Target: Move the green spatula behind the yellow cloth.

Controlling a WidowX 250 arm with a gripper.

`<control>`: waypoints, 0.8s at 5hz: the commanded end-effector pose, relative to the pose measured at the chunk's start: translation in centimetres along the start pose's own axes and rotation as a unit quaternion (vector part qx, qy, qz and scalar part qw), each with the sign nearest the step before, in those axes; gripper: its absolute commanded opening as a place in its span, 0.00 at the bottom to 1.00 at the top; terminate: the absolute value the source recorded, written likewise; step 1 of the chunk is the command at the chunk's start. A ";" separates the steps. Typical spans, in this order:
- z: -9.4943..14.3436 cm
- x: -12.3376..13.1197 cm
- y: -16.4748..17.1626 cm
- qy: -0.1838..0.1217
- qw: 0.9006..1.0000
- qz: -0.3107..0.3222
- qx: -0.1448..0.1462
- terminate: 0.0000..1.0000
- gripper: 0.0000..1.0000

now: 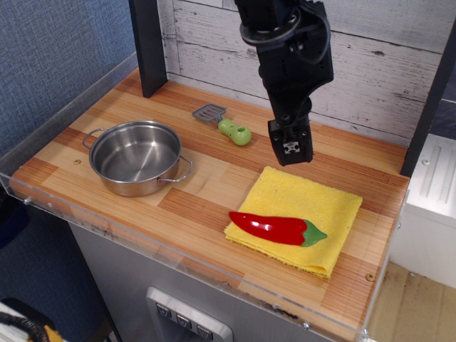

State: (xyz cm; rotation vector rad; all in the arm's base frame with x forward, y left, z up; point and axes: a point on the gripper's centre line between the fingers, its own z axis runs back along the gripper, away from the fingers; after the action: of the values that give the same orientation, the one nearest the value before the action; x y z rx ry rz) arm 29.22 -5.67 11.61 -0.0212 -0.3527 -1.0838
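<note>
The green spatula lies flat on the wooden counter toward the back, with its grey slotted blade pointing back-left and its light-green handle pointing front-right. The yellow cloth lies folded at the front right. My gripper hangs above the counter between the two, to the right of the spatula's handle and just behind the cloth's back corner. Its fingers look pressed together and hold nothing.
A red pepper with a green stem lies on the cloth's front half. A steel pot stands at the left. A dark post rises at the back left. A clear low rim runs along the counter's front edge.
</note>
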 end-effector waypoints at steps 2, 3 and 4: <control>1.1 1.6 0.8 -0.021 0.996 0.090 -0.007 0.00 1.00; 2.6 2.8 2.6 -0.056 0.979 0.195 -0.011 0.00 1.00; 3.9 2.4 4.4 -0.083 0.949 0.305 -0.002 0.00 1.00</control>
State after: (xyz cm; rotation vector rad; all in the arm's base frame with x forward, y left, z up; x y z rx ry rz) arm 32.60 -5.29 15.26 -0.2356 -0.4128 -0.4225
